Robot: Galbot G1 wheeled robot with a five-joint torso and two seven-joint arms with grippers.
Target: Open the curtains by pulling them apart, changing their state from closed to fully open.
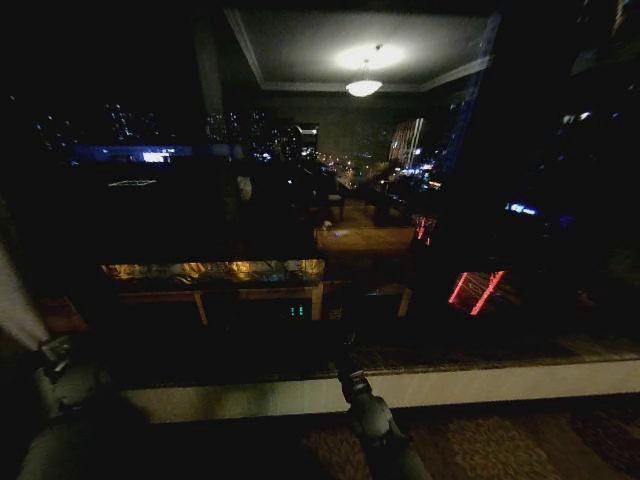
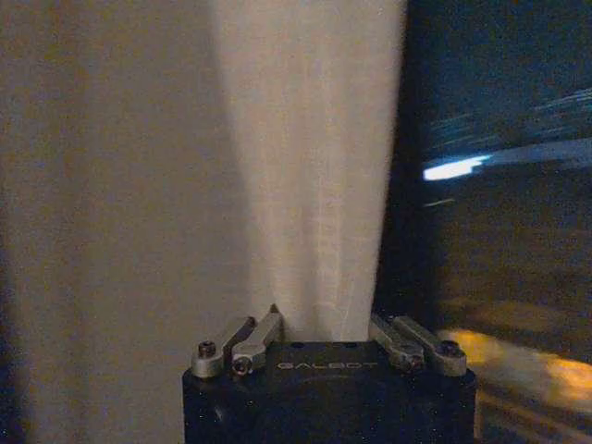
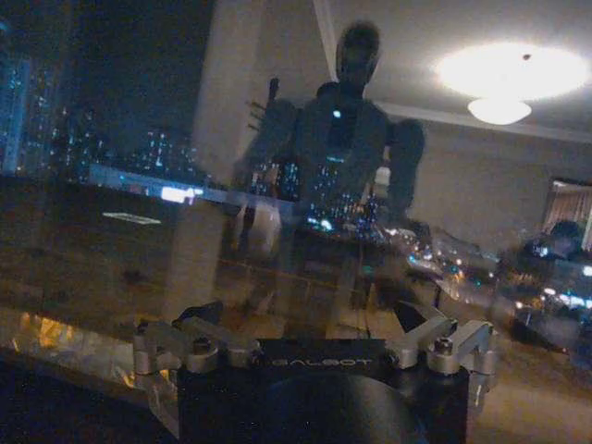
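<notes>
The left gripper (image 2: pixel 324 335) is closed on a bunched fold of the curtain (image 2: pixel 305 166), a sheer cream-white cloth with soft pleats, gathered at the robot's far left (image 1: pixel 15 300). The right gripper (image 3: pixel 310 347) stands open, holding nothing, before the dark window (image 1: pixel 330 200), whose glass mirrors the ceiling lamp (image 1: pixel 364 87).

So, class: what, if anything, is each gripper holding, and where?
The left gripper pinches the sheer curtain at its gathered edge. The right gripper holds nothing, facing the dark window glass.
</notes>
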